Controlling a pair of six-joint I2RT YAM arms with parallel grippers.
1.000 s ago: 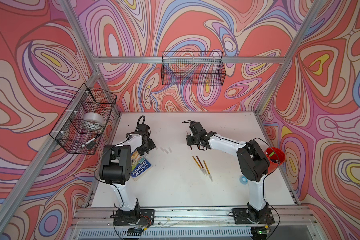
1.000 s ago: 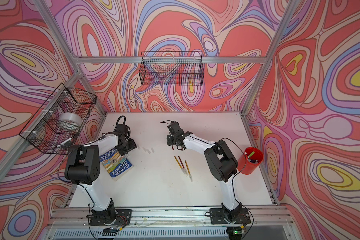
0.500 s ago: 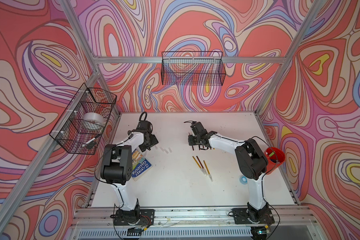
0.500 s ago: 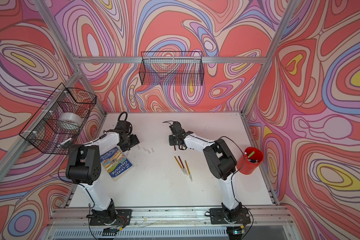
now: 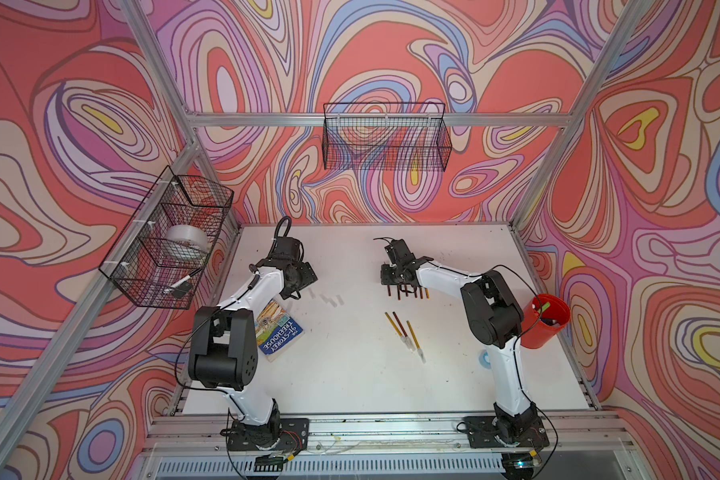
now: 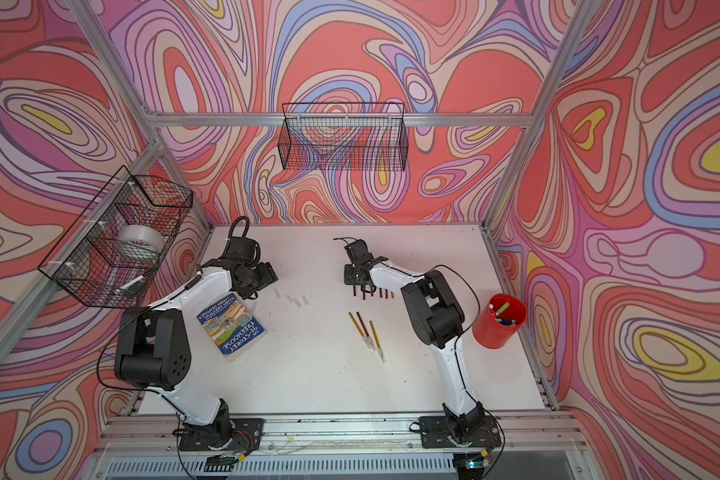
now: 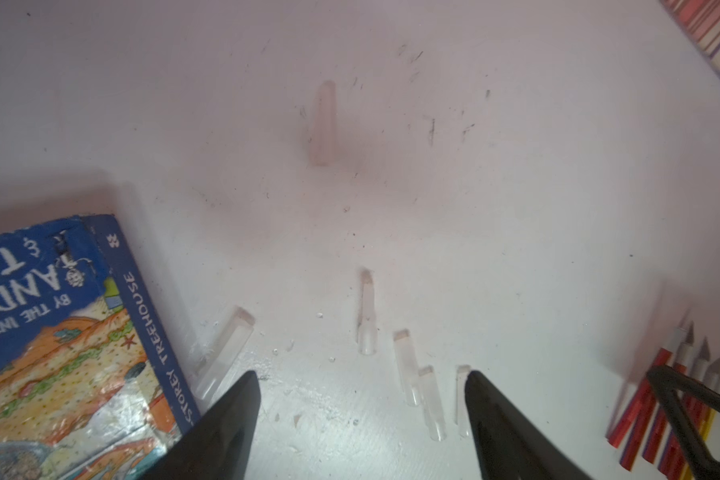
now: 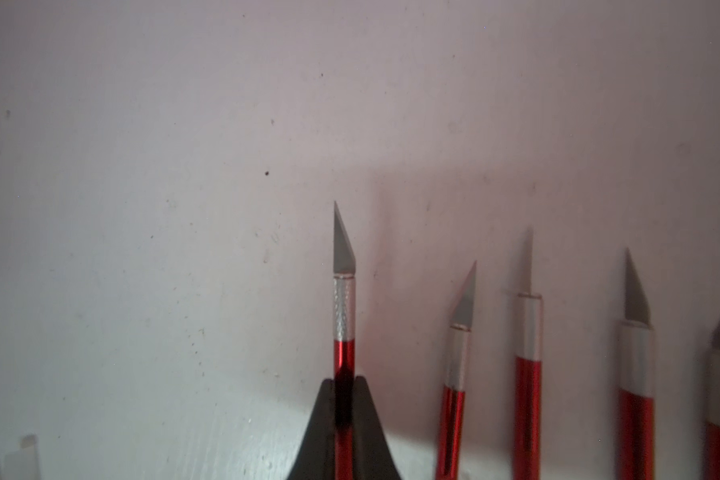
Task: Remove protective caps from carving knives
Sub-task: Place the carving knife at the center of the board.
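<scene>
The right gripper [image 8: 344,384] is clenched on a red carving knife [image 8: 344,316] whose blade is bare (more bare-bladed knives [image 8: 526,374] lie alongside). The left gripper [image 7: 360,376] has its jaws spread, holding nothing, above loose protective caps [image 7: 366,316] near the book [image 7: 59,332]. Three capped knives [image 5: 404,334] lie just right of centre in both top views.

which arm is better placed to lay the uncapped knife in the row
Right. The right hand is shut on the bare knife, right beside the row of bare knives. The left hand is open near the loose caps, holding nothing.
</scene>
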